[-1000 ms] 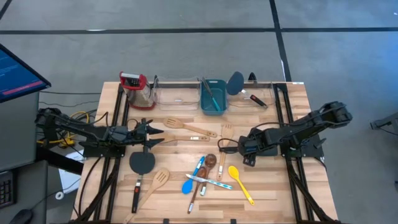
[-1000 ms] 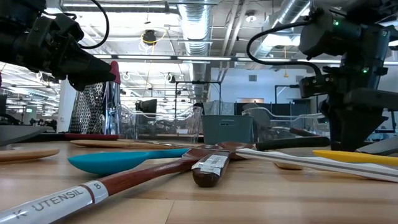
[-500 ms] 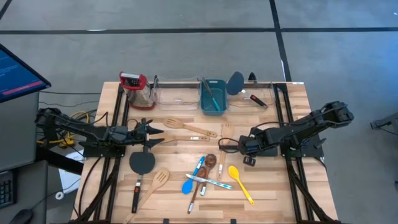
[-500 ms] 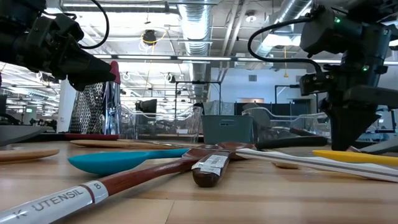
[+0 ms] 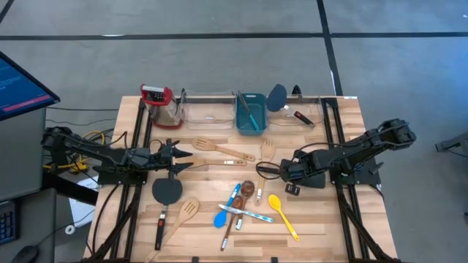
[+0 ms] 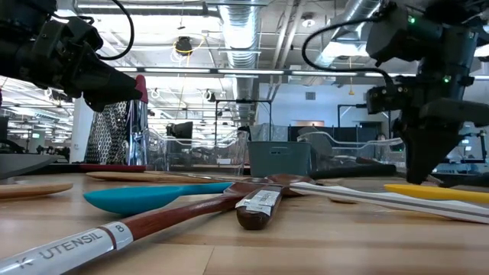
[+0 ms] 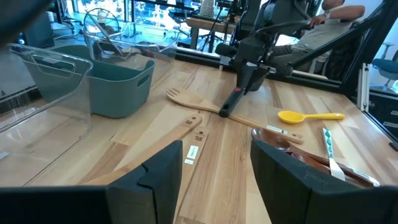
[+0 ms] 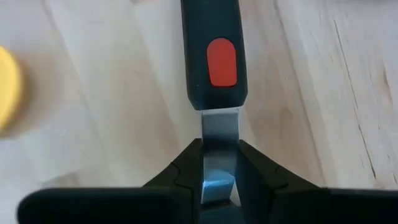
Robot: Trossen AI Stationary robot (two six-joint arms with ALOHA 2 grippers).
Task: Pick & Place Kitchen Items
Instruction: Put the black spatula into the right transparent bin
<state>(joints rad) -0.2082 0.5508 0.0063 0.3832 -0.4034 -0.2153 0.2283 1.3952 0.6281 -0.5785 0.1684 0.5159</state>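
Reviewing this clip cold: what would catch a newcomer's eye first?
The scatter of utensils across the table's middle, above all the blue spoon and yellow spoon near the front edge. Just right of them, the right gripper is low at the table, its fingers pinching the metal neck of a spatula with a dark, red-dotted handle.

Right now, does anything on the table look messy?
Yes. Near the table's front middle, the blue spoon, the dark-brown wooden spoon and a silvery utensil lie crossed over one another in a heap.
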